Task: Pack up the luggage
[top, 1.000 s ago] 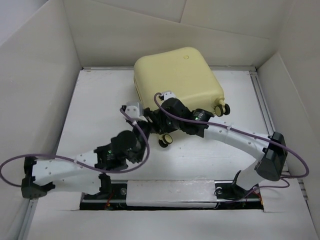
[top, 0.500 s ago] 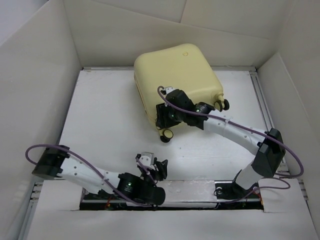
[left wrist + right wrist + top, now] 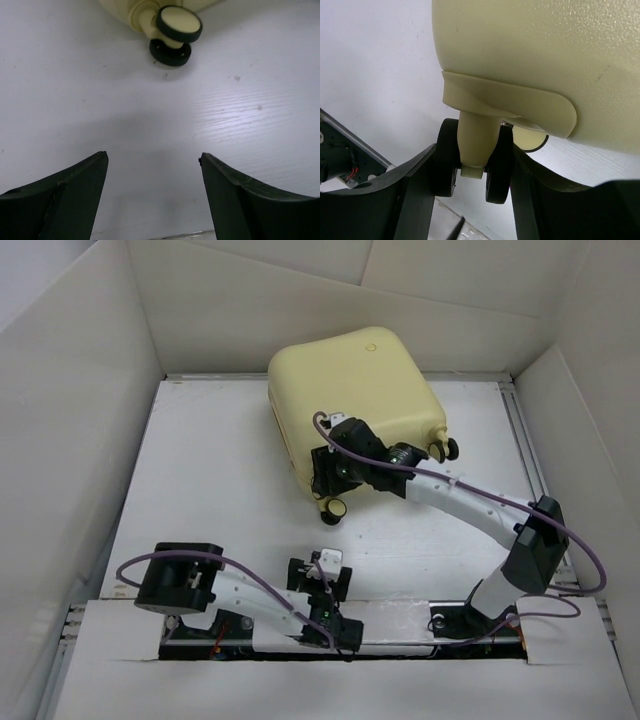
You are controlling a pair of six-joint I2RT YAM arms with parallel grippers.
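Looking at the luggage (image 3: pixel 355 390): shut, far centre of the table (image 3: pixel 210 470), up near the back wall. Pinching one caster (image 3: pixel 472 160) with the right gripper (image 3: pixel 470 172), fingers pressed against both wheels. Hovering the left gripper (image 3: pixel 152 165) low by the near edge, spread wide, empty, facing a second caster (image 3: pixel 177 30).

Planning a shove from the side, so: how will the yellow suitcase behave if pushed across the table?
The luggage lies on a broad face with its caster wheels jutting sideways, so it probably slides rather than rolls. Its hard-looking smooth shell should stay rigid. The caster wheel in the right gripper may swivel.
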